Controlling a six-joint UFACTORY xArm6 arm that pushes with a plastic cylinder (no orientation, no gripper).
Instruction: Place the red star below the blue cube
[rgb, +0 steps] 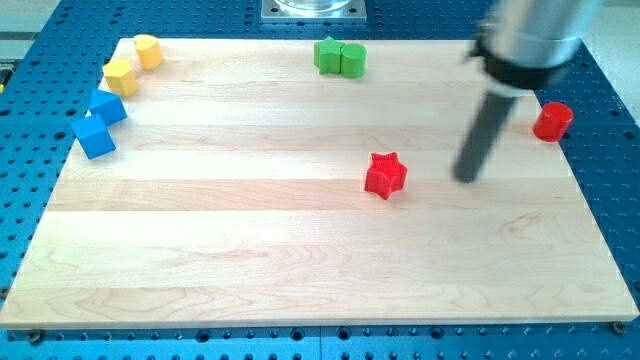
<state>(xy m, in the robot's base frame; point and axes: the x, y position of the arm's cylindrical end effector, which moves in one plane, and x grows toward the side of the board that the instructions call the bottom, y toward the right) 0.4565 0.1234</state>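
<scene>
Starting from the view's left: the list goes toward the view's right.
Wooden board (300, 290): it lies on a blue perforated table (620, 200) and carries all the blocks.
Blue cube (94, 137): it sits at the left edge of the board — the lower one of two blue blocks.
Second blue block (108, 106): just above and a little right of the blue cube, touching it or almost touching; I cannot tell which.
Yellow blocks: one (120, 77) near the top left corner, another yellow block (148, 51) just above it to the right; their shapes are not clear.
Green blocks: a green star-like block (327, 55) at the top edge, with a rounder green block (352, 60) touching its right side.
Red star (385, 175): it lies a bit right of the board's middle, well apart from the blue cube — it is far to the right of it, not below it.
My tip (466, 178): the dark rod stands near the red star on its right side, at about the same height in the view, with a gap between; it has no jaws and holds nothing.
Red cylinder (552, 121): at the right edge of the board, above and right of my tip.
</scene>
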